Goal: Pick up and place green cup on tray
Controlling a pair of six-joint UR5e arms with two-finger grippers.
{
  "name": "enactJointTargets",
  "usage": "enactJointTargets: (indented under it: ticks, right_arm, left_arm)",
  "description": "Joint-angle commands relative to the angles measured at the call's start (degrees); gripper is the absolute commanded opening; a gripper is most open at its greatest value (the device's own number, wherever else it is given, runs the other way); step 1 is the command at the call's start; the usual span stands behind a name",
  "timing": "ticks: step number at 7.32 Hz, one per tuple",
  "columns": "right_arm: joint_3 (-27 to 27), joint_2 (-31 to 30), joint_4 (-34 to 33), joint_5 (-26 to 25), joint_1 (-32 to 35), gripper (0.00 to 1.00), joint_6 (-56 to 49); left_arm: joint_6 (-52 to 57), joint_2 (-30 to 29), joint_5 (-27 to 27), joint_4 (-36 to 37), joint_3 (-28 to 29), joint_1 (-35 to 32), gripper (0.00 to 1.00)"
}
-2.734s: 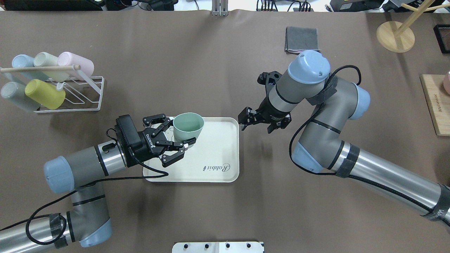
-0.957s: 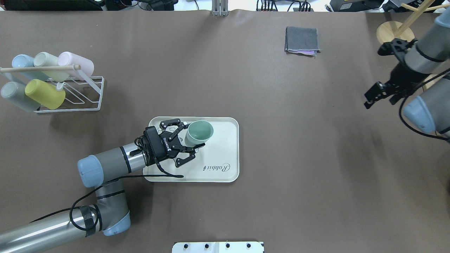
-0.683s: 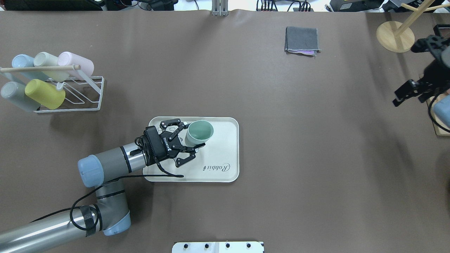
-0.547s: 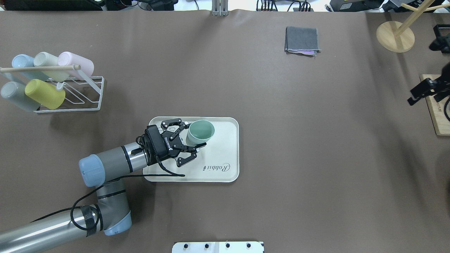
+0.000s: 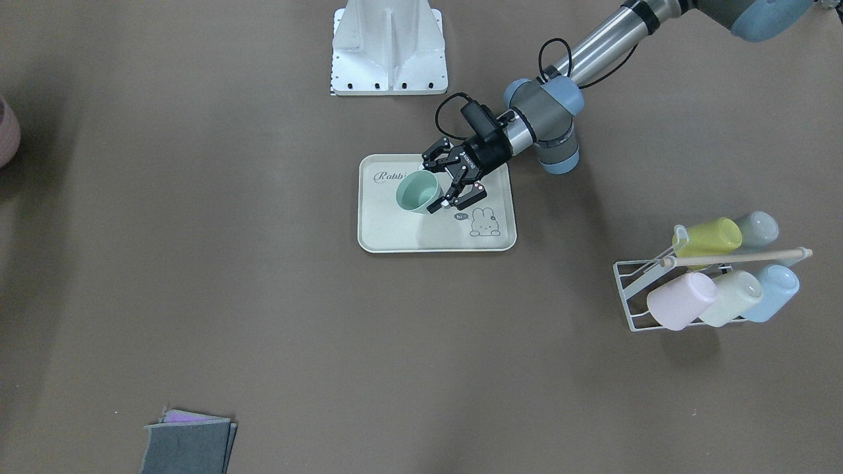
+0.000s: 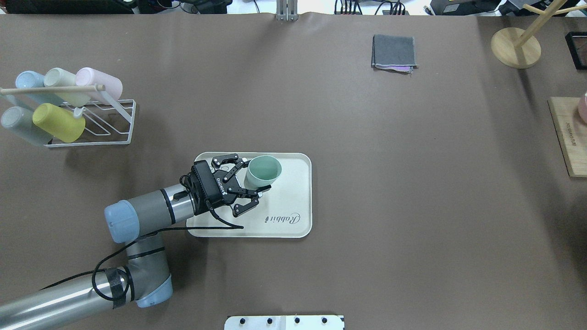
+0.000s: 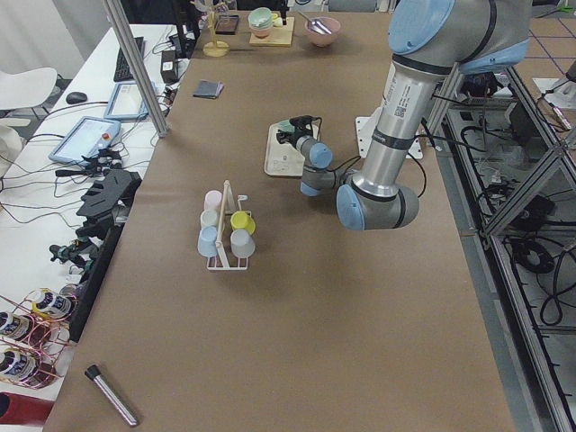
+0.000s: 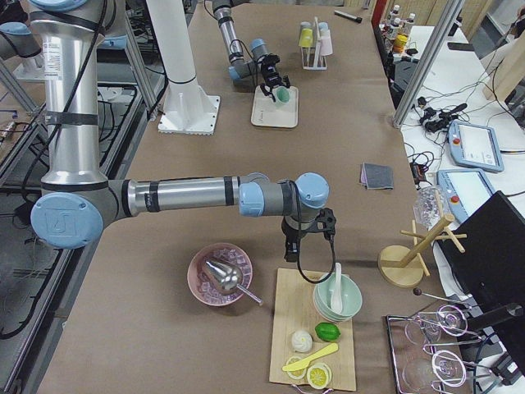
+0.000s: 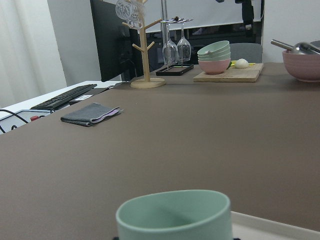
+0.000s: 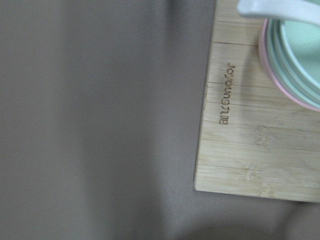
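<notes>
The green cup point(image 6: 264, 169) stands mouth up over the back right part of the cream tray point(image 6: 293, 195), slightly leaning away from the arm. My left gripper point(image 6: 253, 178) reaches in from the left, level with the table, and is shut on the cup's body. From the front, the cup point(image 5: 417, 192) sits between the fingers of the left gripper point(image 5: 435, 185), beside the tray's point(image 5: 395, 237) bunny drawing. Only the cup's rim point(image 9: 175, 212) shows in the left wrist view. My right gripper point(image 8: 289, 249) hangs over the near edge of the wooden board; it is open.
A white wire rack point(image 6: 98, 126) at the left holds several cups lying down, among them a yellow-green one point(image 6: 57, 123). A grey cloth point(image 6: 394, 51) lies at the back. A wooden stand point(image 6: 516, 46) and a wooden board point(image 6: 568, 137) with stacked bowls point(image 8: 336, 297) are at the right.
The right arm swung away to the right and left the overhead view. The left gripper came down over the tray with the cup and drifted slightly right.
</notes>
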Motion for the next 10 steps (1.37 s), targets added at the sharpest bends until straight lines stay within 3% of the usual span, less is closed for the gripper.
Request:
enactJointTargets:
  ticks: [1,7,9,10]
  right_arm:
    - [0.04,-2.26,0.02,-0.14,2.69,1.00,-2.71]
    - [-0.14,-2.18,-4.29,-2.69,5.07,1.00,-7.56]
    - [-0.13,-2.09,-4.29,-2.78,5.07,1.00,-7.56]
    - [-0.05,-1.83,-4.29,-4.00,5.07,1.00,-7.64]
  left_arm:
    - [0.13,0.06,0.18,0.11,-0.03,0.02,0.82]
    - [-0.31,0.24,0.18,1.16,-1.94,-0.33,0.98]
    - [-4.32,0.33,0.09,11.05,-11.50,-1.12,0.98]
    - [-5.57,0.50,0.09,19.71,-18.07,-3.56,0.98]
